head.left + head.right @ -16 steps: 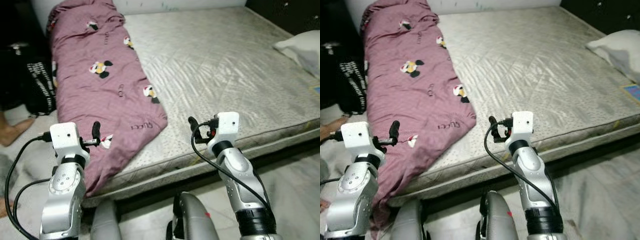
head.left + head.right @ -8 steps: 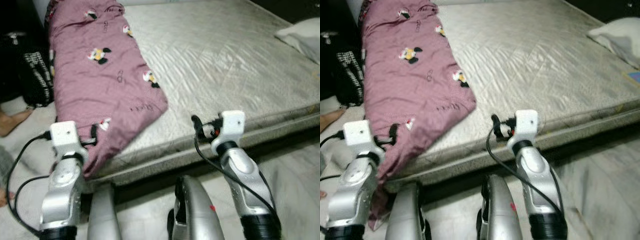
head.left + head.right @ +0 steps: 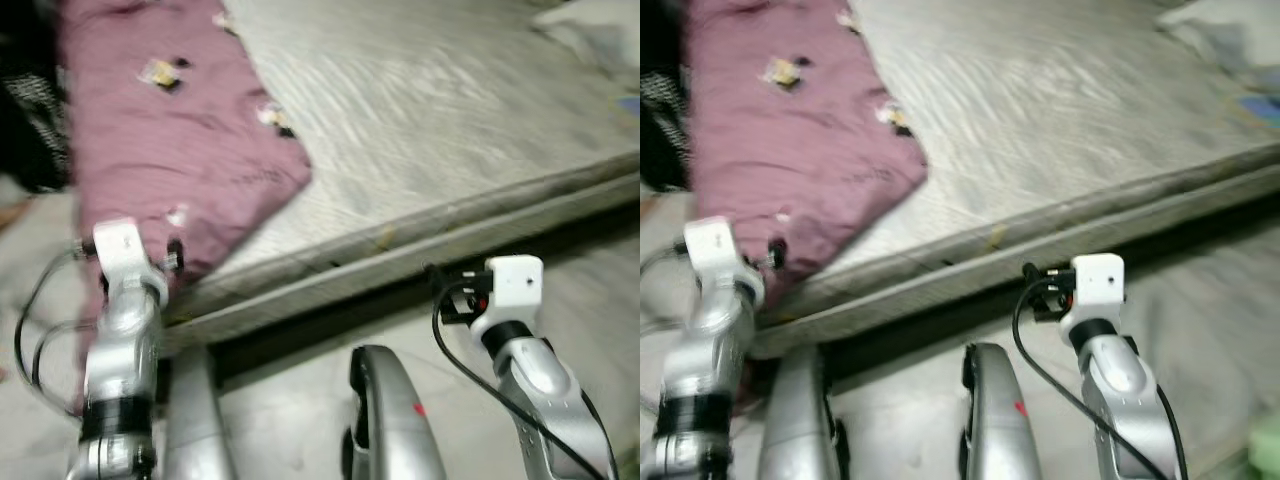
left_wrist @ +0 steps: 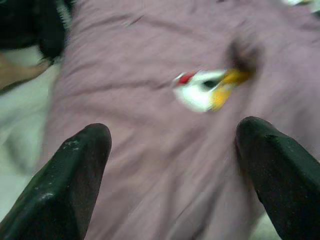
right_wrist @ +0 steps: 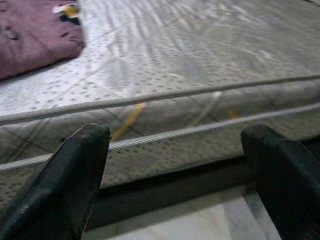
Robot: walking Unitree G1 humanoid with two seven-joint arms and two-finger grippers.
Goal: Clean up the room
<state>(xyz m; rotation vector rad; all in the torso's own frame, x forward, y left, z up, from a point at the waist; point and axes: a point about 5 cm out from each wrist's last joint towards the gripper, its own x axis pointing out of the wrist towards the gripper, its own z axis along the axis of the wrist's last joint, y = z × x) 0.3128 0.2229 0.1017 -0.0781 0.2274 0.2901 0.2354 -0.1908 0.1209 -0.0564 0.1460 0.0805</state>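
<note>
I stand at the side of the bed, both pincers up and holding nothing.

From my head, a bit blurry: a purple blanket lies on the grey mattress and hangs over its near edge. A white pillow sits far right, a dark bag far left. Pale floor lies open below. My left pincer is spread wide, close over the blanket, not touching it. My right pincer is spread wide too, facing the mattress edge.
</note>
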